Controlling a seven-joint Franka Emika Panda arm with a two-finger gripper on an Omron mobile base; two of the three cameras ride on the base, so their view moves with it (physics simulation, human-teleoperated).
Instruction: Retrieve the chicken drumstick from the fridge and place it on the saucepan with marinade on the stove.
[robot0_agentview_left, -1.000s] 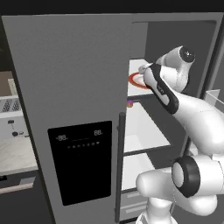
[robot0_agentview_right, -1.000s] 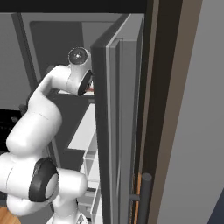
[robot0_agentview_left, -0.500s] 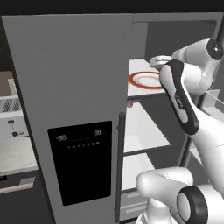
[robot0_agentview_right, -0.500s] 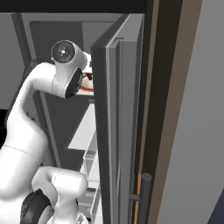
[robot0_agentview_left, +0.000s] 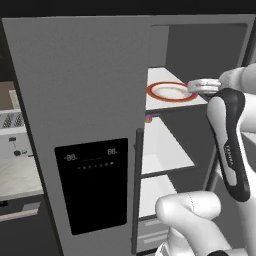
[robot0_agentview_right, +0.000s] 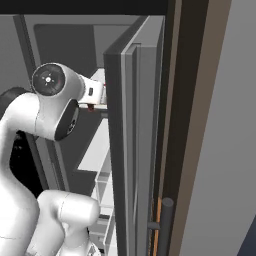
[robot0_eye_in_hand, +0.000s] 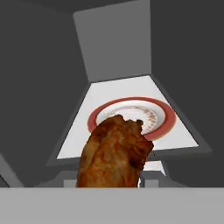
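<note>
The chicken drumstick (robot0_eye_in_hand: 114, 153) is a reddish-brown lump that fills the lower middle of the hand view, close to the camera and hiding the fingertips. My gripper (robot0_agentview_left: 194, 86) is shut on it, held level at the front right of the fridge's upper shelf (robot0_agentview_left: 155, 102). Behind the drumstick, the white red-rimmed plate (robot0_eye_in_hand: 153, 114) lies bare on that shelf, also seen as the plate (robot0_agentview_left: 169, 92) in the left base view. The fridge (robot0_agentview_left: 80, 100) stands with its right door (robot0_agentview_right: 131, 150) swung open. The saucepan, marinade and stove are out of view.
A small pink-purple can (robot0_agentview_left: 148, 118) sits at the edge of the shelf below. Lower white shelves (robot0_agentview_left: 162, 160) and drawers follow underneath. The open door's edge stands close to the right of my arm (robot0_agentview_right: 52, 105). A counter (robot0_agentview_left: 15, 175) lies left of the fridge.
My hand has drawn back from over the plate toward the shelf's front right, carrying the drumstick off the plate. The arm has pulled back toward my base.
</note>
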